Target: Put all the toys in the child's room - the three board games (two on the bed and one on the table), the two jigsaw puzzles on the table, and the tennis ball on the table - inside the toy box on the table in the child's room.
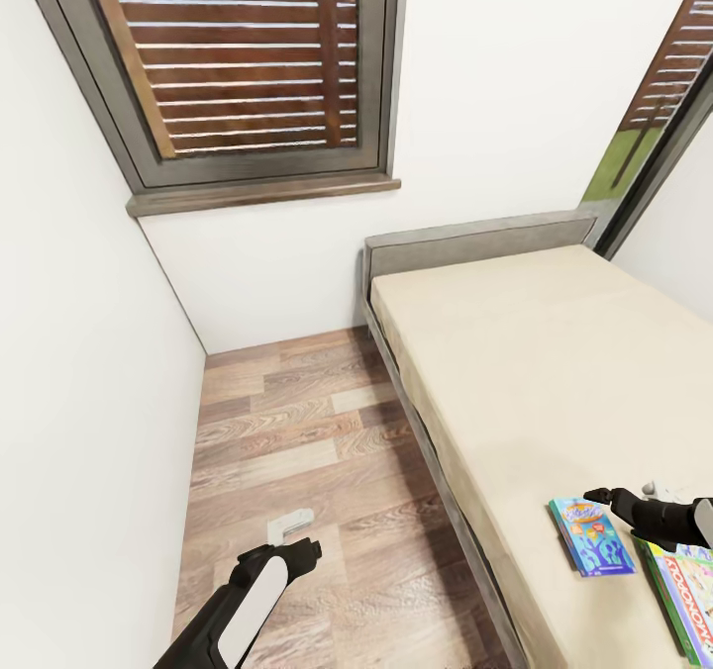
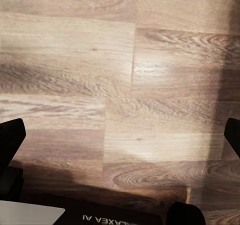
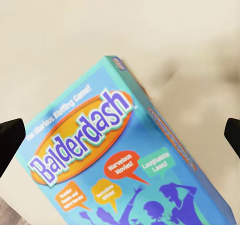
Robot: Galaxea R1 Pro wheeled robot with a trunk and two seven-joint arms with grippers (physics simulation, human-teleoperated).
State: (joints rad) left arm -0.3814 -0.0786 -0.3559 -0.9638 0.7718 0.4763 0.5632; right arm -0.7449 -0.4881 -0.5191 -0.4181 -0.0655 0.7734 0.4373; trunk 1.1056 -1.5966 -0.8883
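Note:
Two board games lie on the bed (image 1: pixel 515 352) near its front right. One is a smaller blue "Balderdash" box (image 1: pixel 592 535) (image 3: pixel 120 160). Right of it, cut by the frame edge, lies a green-white-red box (image 1: pixel 688 590). My right gripper (image 1: pixel 604 499) (image 3: pixel 120 135) hovers open just above the blue box, its fingertips spread wider than the box and touching nothing. My left gripper (image 1: pixel 309 548) (image 2: pixel 120 135) hangs open over the wooden floor (image 2: pixel 120 85), holding nothing. The toy box, the table, the jigsaw puzzles and the tennis ball are out of view.
The bed has a grey headboard (image 1: pixel 475 238) against the far wall, to the right of a shuttered window (image 1: pixel 238 65). A strip of wooden floor (image 1: pixel 297 431) runs between the left wall and the bed's side. A small white piece (image 1: pixel 289 523) shows just beyond my left gripper.

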